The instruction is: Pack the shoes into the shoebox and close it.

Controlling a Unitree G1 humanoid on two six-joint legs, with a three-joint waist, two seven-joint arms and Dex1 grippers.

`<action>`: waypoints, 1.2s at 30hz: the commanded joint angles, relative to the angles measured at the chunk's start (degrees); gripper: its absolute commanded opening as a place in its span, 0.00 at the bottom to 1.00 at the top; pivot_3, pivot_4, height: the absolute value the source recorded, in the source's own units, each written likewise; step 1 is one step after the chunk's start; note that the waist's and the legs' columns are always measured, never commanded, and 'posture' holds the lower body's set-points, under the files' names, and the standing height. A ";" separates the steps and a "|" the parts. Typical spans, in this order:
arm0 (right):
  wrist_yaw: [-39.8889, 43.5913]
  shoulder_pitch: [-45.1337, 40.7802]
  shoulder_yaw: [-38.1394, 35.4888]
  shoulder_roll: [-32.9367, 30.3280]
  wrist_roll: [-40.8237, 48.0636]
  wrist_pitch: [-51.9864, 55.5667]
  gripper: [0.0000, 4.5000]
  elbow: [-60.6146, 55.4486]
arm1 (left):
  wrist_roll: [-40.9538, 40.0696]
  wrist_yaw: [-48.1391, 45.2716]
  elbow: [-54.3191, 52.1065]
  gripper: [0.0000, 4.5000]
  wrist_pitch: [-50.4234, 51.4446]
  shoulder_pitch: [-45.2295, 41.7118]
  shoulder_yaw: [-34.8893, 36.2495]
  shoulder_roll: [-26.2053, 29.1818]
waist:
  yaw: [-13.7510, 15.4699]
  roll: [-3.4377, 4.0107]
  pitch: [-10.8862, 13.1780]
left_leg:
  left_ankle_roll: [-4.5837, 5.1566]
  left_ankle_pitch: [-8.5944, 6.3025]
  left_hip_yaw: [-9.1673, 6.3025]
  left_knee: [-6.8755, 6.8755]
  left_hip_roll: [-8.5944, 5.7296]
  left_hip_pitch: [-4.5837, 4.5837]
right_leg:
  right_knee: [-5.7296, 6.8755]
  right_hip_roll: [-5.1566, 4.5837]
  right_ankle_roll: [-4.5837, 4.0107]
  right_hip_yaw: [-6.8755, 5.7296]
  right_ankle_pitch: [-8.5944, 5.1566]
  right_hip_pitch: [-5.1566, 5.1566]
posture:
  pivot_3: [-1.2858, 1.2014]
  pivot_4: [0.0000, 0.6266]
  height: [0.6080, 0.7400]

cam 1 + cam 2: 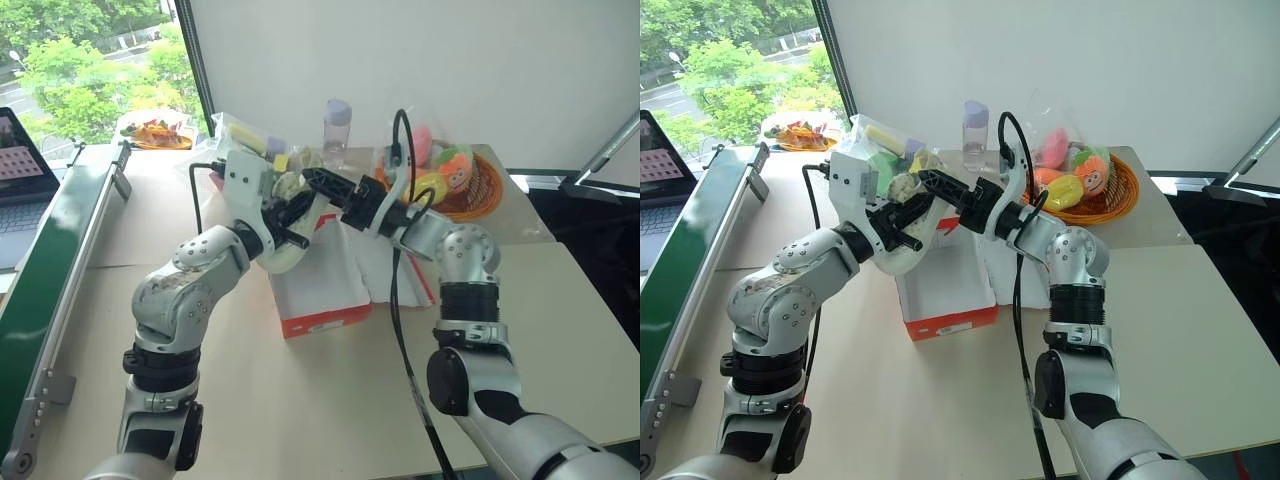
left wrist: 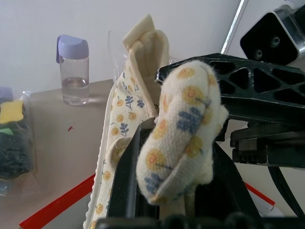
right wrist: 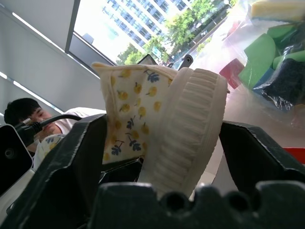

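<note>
Cream sneaker (image 1: 902,240) hangs toe-down over the shoebox (image 1: 945,285), left claw (image 1: 902,215) clenching it, right claw (image 1: 930,185) straddling its heel.

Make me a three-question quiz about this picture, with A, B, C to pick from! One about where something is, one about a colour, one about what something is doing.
1. Where is the shoe?
A. Held up over the shoebox
B. In the orange basket
C. On the laptop

2. What colour is the bottle cap?
A. Red
B. Purple
C. Black

3. What is the left gripper doing?
A. Hanging open
B. Pinching the shoe
C. Holding the bottle

Answers: 1 A, the shoe hangs above the box's white inside. 2 B, the cap is pale purple. 3 B, the flowery cloth sits squeezed between the black fingers.
</note>
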 commanded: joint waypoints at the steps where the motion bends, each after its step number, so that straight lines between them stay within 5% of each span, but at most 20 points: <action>1: -0.52 -2.76 -2.82 -0.33 1.81 -4.40 0.54 -0.35 | -3.87 -1.80 -5.71 0.06 2.53 0.66 0.22 0.46 | -0.09 0.01 0.01 | 0.00 0.00 -0.01 0.00 0.00 -0.01 | 0.00 0.00 0.00 0.00 0.00 0.00 | 0.52 0.24 1.00; 5: -0.43 -3.28 -2.83 -0.61 1.87 -5.95 0.26 0.10 | -5.02 -2.93 -7.62 0.06 4.84 2.59 0.64 2.73 | -0.45 0.02 0.01 | 0.00 0.00 -0.02 0.00 0.00 0.00 | 0.01 0.00 0.00 0.00 0.00 0.00 | 0.52 0.24 1.00; 13: 0.05 -5.02 -1.77 -2.84 1.44 -8.94 0.19 0.76 | -10.28 -7.17 -8.17 0.78 7.33 1.76 8.21 10.69 | -0.35 0.04 0.04 | 0.02 0.01 -0.04 0.04 -0.02 -0.02 | 0.00 -0.01 0.03 -0.02 0.01 0.00 | 0.52 0.24 1.00; 22: -2.38 -12.83 10.88 -12.21 -9.02 -0.24 0.19 1.51 | -8.49 -16.62 -5.82 0.79 5.34 7.65 11.29 28.09 | -0.91 0.34 0.24 | 0.02 0.01 0.03 -0.02 0.00 0.01 | 0.00 0.01 0.02 0.06 0.00 -0.07 | 0.52 0.24 1.00; 30: 7.82 -21.68 28.59 -14.44 -16.81 10.73 0.19 9.46 | -8.01 -18.42 -9.45 0.79 4.05 12.33 7.98 28.88 | -0.61 0.35 0.26 | 0.02 0.01 0.02 -0.03 0.00 -0.04 | -0.07 0.00 0.00 0.02 -0.02 -0.07 | 0.52 0.24 1.00; 36: 16.99 -22.31 42.61 -12.51 -28.22 1.58 0.19 21.82 | -5.56 -18.85 -10.72 0.79 2.07 16.11 6.60 29.62 | -0.49 0.36 0.29 | 0.02 0.01 0.02 -0.02 -0.01 -0.04 | -0.03 0.00 -0.01 0.01 -0.01 -0.09 | 0.52 0.24 1.00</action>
